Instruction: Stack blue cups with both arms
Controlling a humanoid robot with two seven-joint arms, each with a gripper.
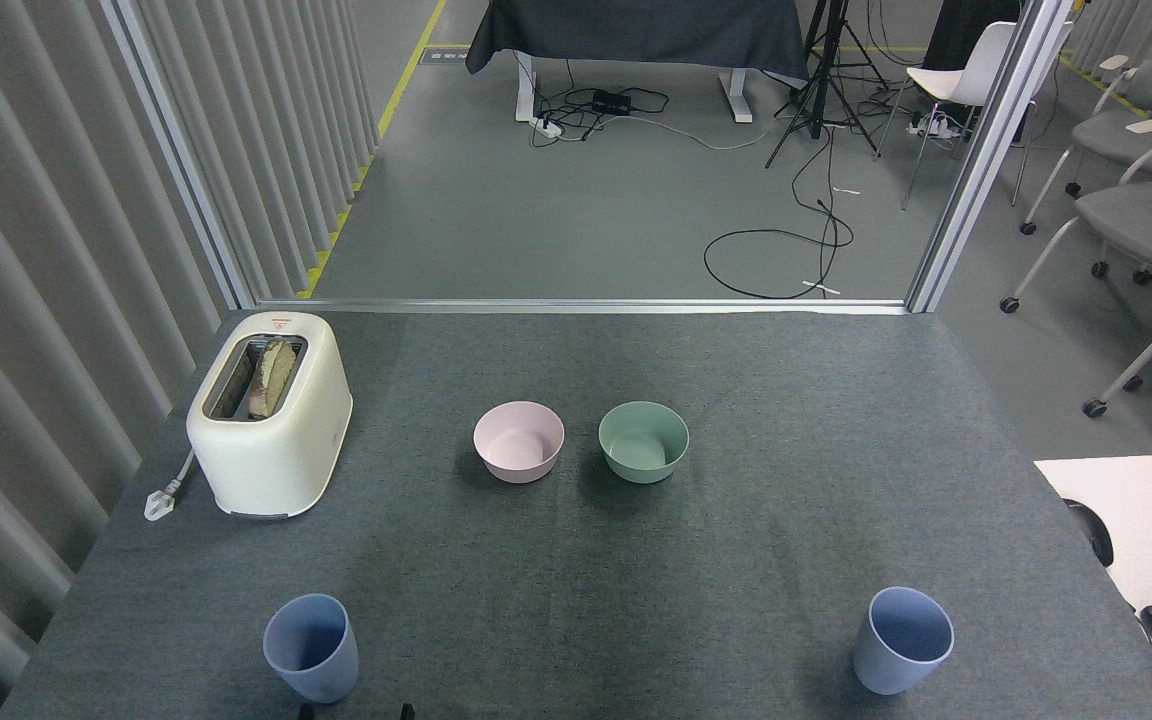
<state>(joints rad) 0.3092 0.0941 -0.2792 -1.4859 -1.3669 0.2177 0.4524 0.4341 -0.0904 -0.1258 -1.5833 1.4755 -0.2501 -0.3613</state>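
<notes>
Grey felt surface [736,560]. Two blue cups, upright and empty: left cup [311,648] near the front-left edge, right cup [902,640] front-right, well apart. Pink bowl [519,441] and green bowl [643,441] side by side mid-surface, both empty. Cream toaster [269,412] far left, bread in one slot. Only the left claw's fingertips in view, spread apart; right claw's state can't be told.
</notes>
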